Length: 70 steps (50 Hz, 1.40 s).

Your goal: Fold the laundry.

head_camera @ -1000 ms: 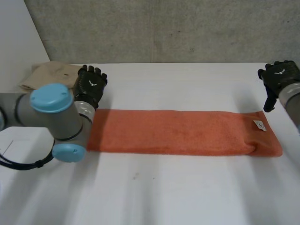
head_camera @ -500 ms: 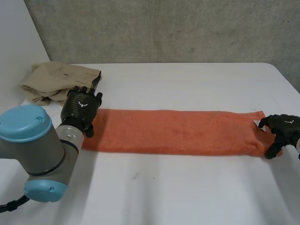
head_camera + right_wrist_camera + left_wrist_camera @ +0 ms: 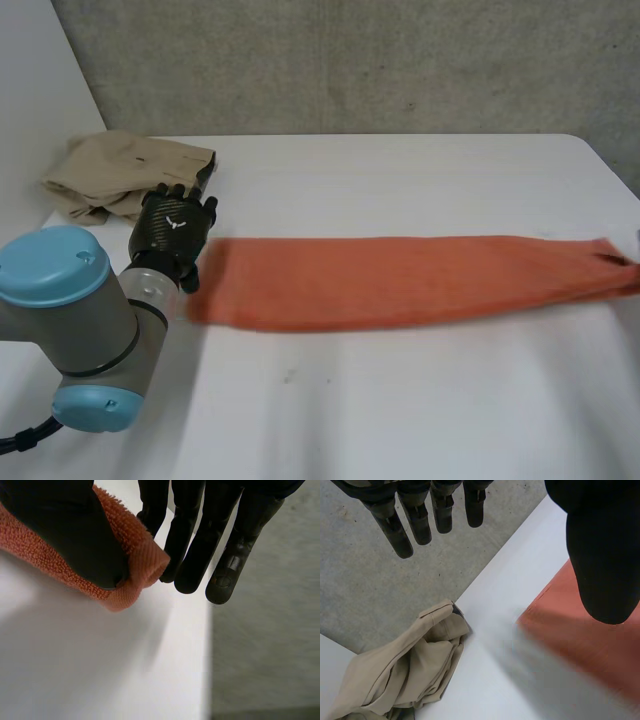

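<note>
One end of your orange towel [image 3: 400,280] has just lifted, pinched in the right hand [image 3: 60,530]; your left hand [image 3: 175,228] hangs empty by the other end. Folding looks started.

The towel [image 3: 400,280] stretches across the table [image 3: 400,180], a crumpled garment [image 3: 120,170] behind its left end beside the left hand [image 3: 175,228]

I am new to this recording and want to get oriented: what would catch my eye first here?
A long orange towel is stretched across the white table. The right hand pinches one end between thumb and fingers; the left hand is open at the other end, near a crumpled beige garment.
</note>
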Each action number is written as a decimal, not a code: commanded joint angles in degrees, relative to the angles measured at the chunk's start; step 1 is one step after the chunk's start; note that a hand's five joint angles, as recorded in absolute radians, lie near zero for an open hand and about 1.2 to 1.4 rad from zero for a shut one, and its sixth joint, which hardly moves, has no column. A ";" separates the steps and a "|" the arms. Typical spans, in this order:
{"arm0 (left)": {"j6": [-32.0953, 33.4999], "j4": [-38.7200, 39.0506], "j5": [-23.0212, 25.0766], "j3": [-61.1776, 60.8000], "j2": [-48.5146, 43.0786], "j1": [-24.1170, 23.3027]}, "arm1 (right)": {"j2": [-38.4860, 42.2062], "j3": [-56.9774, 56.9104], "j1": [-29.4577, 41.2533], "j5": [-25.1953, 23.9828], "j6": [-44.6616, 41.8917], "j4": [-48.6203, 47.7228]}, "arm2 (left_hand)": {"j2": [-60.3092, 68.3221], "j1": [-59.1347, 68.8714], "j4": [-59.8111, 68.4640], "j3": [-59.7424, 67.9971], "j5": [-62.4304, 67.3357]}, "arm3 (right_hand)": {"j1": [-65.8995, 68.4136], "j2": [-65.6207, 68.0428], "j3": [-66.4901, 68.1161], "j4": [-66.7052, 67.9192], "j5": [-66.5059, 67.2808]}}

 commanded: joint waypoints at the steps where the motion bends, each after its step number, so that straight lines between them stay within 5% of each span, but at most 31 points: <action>1: 0.00 0.02 -0.06 -0.08 -0.08 0.09 | -0.39 -2.69 -2.77 4.68 -16.03 0.36 | -1.87 -0.92 -1.72 -2.29 -3.09 | 24.02 12.93 12.64 11.93 14.05; 9: 0.00 0.02 -0.15 -0.17 0.35 0.26 | -4.43 -5.85 13.30 5.12 -13.22 -1.57 | -1.87 -0.92 -1.72 -2.29 -3.09 | 24.02 12.93 12.64 11.93 14.05; 16: -0.09 0.20 -0.32 -0.08 1.50 1.05 | -4.44 -11.65 34.21 2.49 -10.85 -3.51 | -1.82 -0.87 -1.68 -2.24 -3.04 | 24.02 12.93 12.64 11.93 14.05; 22: -0.17 0.73 -0.41 -0.17 2.11 2.11 | 5.56 -21.04 50.46 -2.78 -10.58 -3.60 | -1.82 -0.87 -1.68 -2.24 -3.04 | 24.02 12.93 12.64 11.93 14.05; 30: -0.18 0.81 -0.41 -0.26 2.03 2.46 | 19.99 -31.25 61.12 -4.29 -7.78 -2.54 | -1.82 -0.87 -1.68 -2.24 -3.04 | 24.02 12.93 12.64 11.93 14.05; 32: -0.18 0.81 -0.32 -0.26 2.03 2.46 | 21.66 -32.31 61.57 -3.59 -7.16 -1.93 | -1.87 -0.92 -1.72 -2.29 -3.09 | 24.02 12.93 12.64 11.93 14.05; 33: -0.18 0.81 -0.32 -0.34 1.94 2.46 | 22.54 -33.18 61.66 -2.37 -6.46 -0.97 | -1.87 -0.92 -1.72 -2.29 -3.09 | -14.22 -25.32 -25.60 -26.31 -24.19; 35: -0.18 0.81 -0.32 -0.34 1.94 2.37 | 22.64 -33.72 61.66 -0.34 -5.67 0.26 | -1.87 -0.92 -1.72 -2.29 -3.09 | -45.98 -57.07 -57.36 -58.07 -55.95; 43: -0.18 0.81 -0.23 -0.26 1.59 2.02 | 14.04 -30.56 56.75 12.14 9.52 7.99 | -1.87 -0.92 -1.72 -2.29 -3.09 | -45.98 -57.07 -57.36 -58.07 -55.95; 53: -0.17 1.08 -0.23 -0.17 1.24 1.67 | 5.50 -10.72 39.80 7.15 19.30 14.34 | -1.87 -0.92 -1.72 -2.29 -3.09 | -45.98 -57.07 -57.36 -58.07 -55.95; 59: -0.09 0.90 -0.15 -0.08 1.24 1.23 | 5.94 -3.58 33.45 4.59 18.34 10.03 | -1.87 -0.92 -1.72 -2.29 -3.09 | -17.54 -28.64 -28.92 -29.63 -27.51; 62: -0.09 0.90 -0.15 0.18 1.24 0.88 | 6.90 -2.60 31.87 4.33 17.98 8.62 | -1.87 -0.92 -1.72 -2.29 -3.09 | 23.94 12.85 12.56 11.85 13.97; 70: -0.09 0.81 -0.24 0.54 2.73 0.61 | 4.19 -5.50 31.51 10.74 14.21 7.13 | -1.87 -0.92 -1.72 -2.29 -3.09 | 24.02 12.93 12.64 11.93 14.05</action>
